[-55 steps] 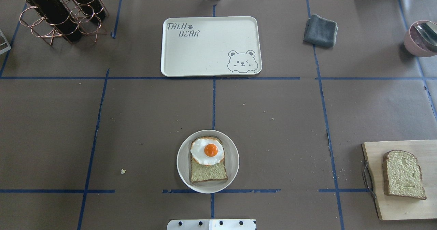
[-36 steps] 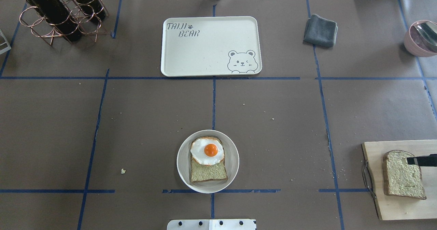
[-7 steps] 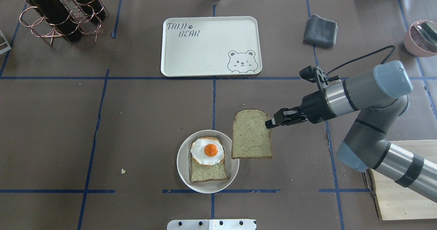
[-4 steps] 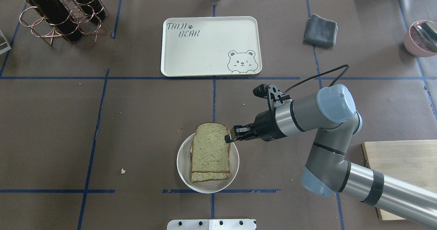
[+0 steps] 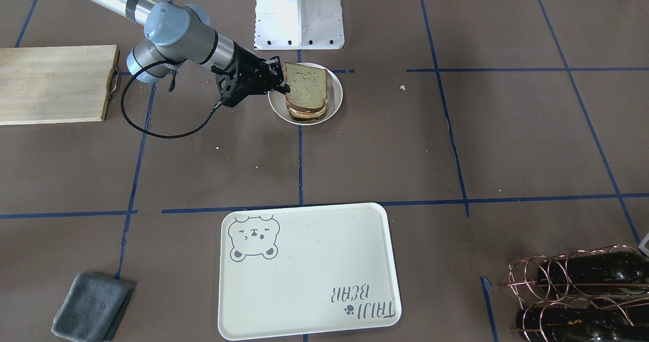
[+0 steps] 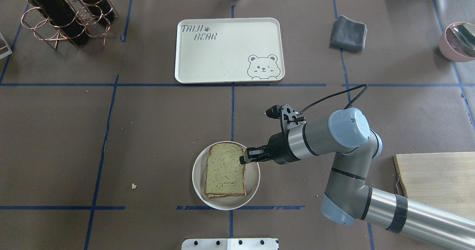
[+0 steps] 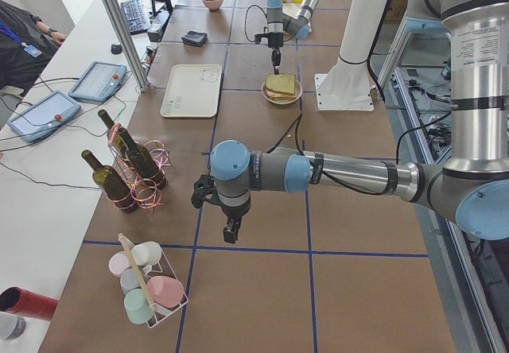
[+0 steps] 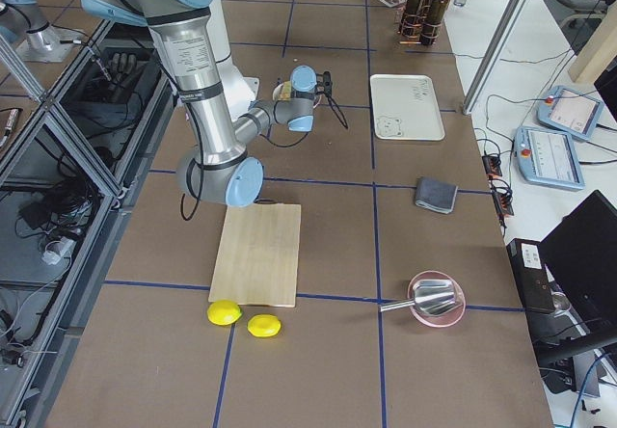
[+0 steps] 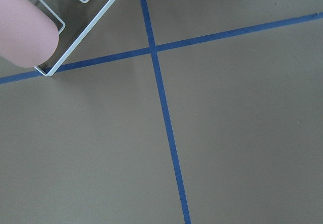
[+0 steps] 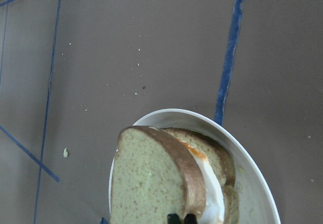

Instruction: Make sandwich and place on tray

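Note:
My right gripper (image 6: 245,157) is shut on the right-hand crust edge of the top bread slice (image 6: 224,168). The slice lies over the fried egg (image 10: 209,183) and the bottom slice (image 10: 217,156) in the small round white dish (image 6: 254,176). In the front view the top slice (image 5: 304,86) tilts up on the gripper's (image 5: 281,80) side. The white bear tray (image 6: 230,49) lies bare at the far centre, apart from the dish. My left gripper (image 7: 231,230) hangs over bare table at the left end. I cannot tell whether it is open or shut.
A bare wooden cutting board (image 6: 438,183) lies at the near right. A grey cloth (image 6: 348,33) lies right of the tray and a pink bowl (image 6: 458,40) at the far right. A copper bottle rack (image 6: 63,12) stands far left. A cup rack (image 7: 147,289) stands near my left gripper.
My right arm came in, took the bread slice off the cutting board, carried it left and lowered it over the egg in the dish. The egg is now covered from above.

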Robot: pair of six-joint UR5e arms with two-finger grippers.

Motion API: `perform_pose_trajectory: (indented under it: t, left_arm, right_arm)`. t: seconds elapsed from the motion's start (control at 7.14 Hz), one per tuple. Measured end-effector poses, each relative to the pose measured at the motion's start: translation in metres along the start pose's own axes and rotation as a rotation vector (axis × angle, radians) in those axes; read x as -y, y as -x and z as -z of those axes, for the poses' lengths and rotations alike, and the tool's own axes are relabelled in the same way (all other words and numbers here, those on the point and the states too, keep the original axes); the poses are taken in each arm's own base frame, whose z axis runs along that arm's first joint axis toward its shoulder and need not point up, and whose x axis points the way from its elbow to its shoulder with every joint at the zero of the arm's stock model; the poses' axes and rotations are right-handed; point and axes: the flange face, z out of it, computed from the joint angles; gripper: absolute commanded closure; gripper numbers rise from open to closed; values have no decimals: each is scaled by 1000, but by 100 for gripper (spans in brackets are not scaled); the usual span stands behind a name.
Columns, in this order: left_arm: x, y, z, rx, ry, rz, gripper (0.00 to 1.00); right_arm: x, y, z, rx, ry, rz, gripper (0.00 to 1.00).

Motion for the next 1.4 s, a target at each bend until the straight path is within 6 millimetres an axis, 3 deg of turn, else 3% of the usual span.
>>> perform_pose_trajectory:
  t: [0.14,0.42,0.7,1.12,1.4]
  left_arm:
    - [0,0,0,0,0,0,0]
    - [0,0,0,0,0,0,0]
    - [0,0,0,0,0,0,0]
    - [4,-13,13,10,-26,-28,0]
    - [10,-28,19,34,-33,-67,0]
  right_arm:
    - [0,-3,-2,-6,1,-3,2]
    - [3,-7,-3,-23,-2,-13,0]
    - [17,-8,8,-59,-20,-33,0]
    - [59,8,45,-209,-35,-124,0]
    - [93,3,76,-341,-55,-124,0]
